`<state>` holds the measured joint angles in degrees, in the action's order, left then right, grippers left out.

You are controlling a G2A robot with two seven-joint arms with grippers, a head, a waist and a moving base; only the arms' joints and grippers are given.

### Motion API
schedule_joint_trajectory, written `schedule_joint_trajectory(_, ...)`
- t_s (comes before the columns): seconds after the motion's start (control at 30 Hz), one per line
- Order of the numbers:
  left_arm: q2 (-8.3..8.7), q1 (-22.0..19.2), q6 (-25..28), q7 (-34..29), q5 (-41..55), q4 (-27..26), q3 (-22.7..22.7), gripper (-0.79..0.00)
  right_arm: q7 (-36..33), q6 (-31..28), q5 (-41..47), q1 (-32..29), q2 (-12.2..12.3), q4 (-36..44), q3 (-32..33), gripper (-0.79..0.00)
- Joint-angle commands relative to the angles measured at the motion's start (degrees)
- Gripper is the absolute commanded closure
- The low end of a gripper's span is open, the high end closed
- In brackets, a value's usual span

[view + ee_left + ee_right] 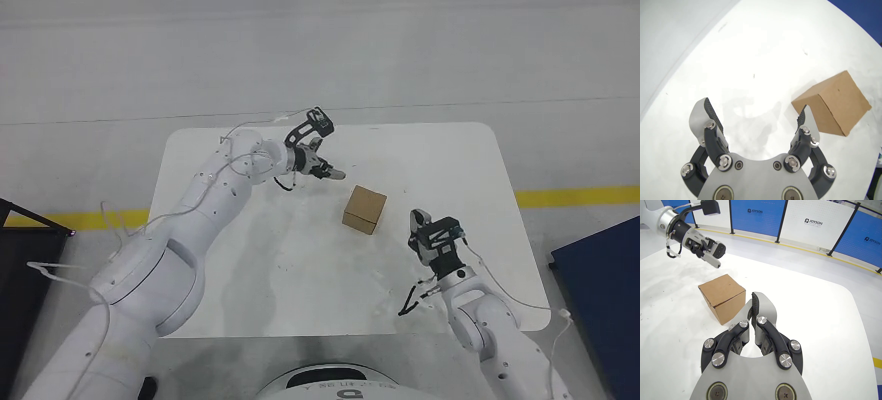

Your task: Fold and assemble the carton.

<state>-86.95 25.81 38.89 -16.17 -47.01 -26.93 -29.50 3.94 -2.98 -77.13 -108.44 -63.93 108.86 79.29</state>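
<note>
A small brown carton (364,209) stands closed as a cube near the middle of the white table (250,290). In the left wrist view the carton (836,102) lies beyond one fingertip of my left gripper (755,108), which is open and holds nothing. From above, my left gripper (333,173) hovers a short way to the far left of the carton. My right gripper (754,301) is shut with nothing between its pads, just beside the carton (723,296) without touching it. Seen from the top, my right gripper (418,222) sits to the carton's right.
The table's rounded corners and edges (520,200) border grey floor with a yellow line (580,195). A dark blue object (600,270) stands off the table at the right. Blue and white barrier panels (810,220) stand behind.
</note>
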Motion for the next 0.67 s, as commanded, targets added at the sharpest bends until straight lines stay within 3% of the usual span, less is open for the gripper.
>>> schedule_joint_trajectory(0.0, -1.36, -0.3, -1.3, 2.3, -2.2, 0.3, 1.3, -0.785, -0.1, 0.0, -0.3, -0.5, 0.0, -0.2, -0.1, 0.0)
schedule_joint_trajectory(0.17, -5.55, -2.1, -2.6, 3.6, -7.8, 3.0, 5.3, -0.785, 0.6, 0.4, -0.1, -2.7, -0.1, -0.2, 0.1, 0.0)
schedule_joint_trajectory(0.3, -8.26, -3.2, 0.2, 4.0, -9.4, 4.9, 7.0, -0.785, 0.9, 0.7, 0.4, -4.1, -0.1, -0.1, 0.6, 0.0)
schedule_joint_trajectory(0.5, -10.96, -4.4, 16.6, 7.5, -14.7, 8.4, 10.5, -0.785, 3.6, -0.1, 2.2, -6.6, -0.2, 0.7, 1.8, 0.0)
schedule_joint_trajectory(0.63, -11.69, -4.9, 19.1, 11.8, -14.7, 10.5, 10.9, -0.785, 6.4, -0.7, 3.0, -8.0, -0.1, 0.9, 3.0, 0.0)
